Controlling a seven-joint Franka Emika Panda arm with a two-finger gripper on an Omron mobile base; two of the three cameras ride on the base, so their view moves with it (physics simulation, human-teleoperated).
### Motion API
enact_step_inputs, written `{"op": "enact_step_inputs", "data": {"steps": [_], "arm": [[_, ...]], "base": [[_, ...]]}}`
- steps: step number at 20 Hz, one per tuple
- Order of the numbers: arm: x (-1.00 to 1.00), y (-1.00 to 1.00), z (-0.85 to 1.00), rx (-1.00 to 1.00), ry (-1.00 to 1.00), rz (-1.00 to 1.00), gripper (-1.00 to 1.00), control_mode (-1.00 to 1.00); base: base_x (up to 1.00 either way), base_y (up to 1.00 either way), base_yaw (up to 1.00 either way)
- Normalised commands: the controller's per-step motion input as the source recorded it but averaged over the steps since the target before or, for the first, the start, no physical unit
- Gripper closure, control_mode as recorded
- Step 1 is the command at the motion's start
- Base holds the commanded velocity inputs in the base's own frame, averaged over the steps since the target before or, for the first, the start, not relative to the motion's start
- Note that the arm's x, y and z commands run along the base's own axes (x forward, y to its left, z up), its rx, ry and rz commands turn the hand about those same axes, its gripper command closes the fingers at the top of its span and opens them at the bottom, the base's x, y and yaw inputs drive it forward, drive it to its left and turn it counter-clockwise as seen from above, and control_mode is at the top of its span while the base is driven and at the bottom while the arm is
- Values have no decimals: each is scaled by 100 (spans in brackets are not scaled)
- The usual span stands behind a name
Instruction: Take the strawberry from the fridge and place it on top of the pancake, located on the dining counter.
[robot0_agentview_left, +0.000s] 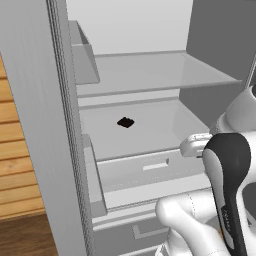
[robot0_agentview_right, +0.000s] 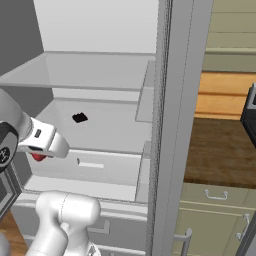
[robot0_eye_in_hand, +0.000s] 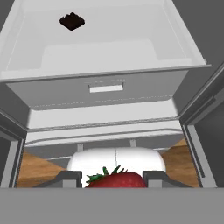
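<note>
While the tool (robot0_eye_in_hand: 113, 177) was closed on the strawberry (robot0_eye_in_hand: 116, 179) between its fingertips, it stood just outside the open fridge (robot0_agentview_left: 150, 75), in front of the drawer (robot0_eye_in_hand: 105, 89), with a small dark lump (robot0_agentview_left: 125, 122) lying on the shelf (robot0_agentview_left: 150, 130) behind.

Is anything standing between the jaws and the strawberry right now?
No. In the hand view the strawberry already sits between the jaws of the gripper, which are closed on it in front of the open fridge. The right base view shows it red under the hand. The pancake and counter cannot be judged here.
</note>
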Motion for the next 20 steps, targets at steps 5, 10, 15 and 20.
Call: {"op": "enact_step_inputs", "data": {"steps": [5, 10, 15, 20], "arm": [[0, 0, 0, 0, 0, 0, 100, -100], [-5, 0, 0, 0, -1, 0, 100, 100], [0, 0, 0, 0, 0, 0, 100, 100], [0, 0, 0, 0, 0, 0, 100, 100]], "base": [[0, 0, 0], [-17, 0, 1], [-49, 0, 23], [-54, -3, 55]]}}
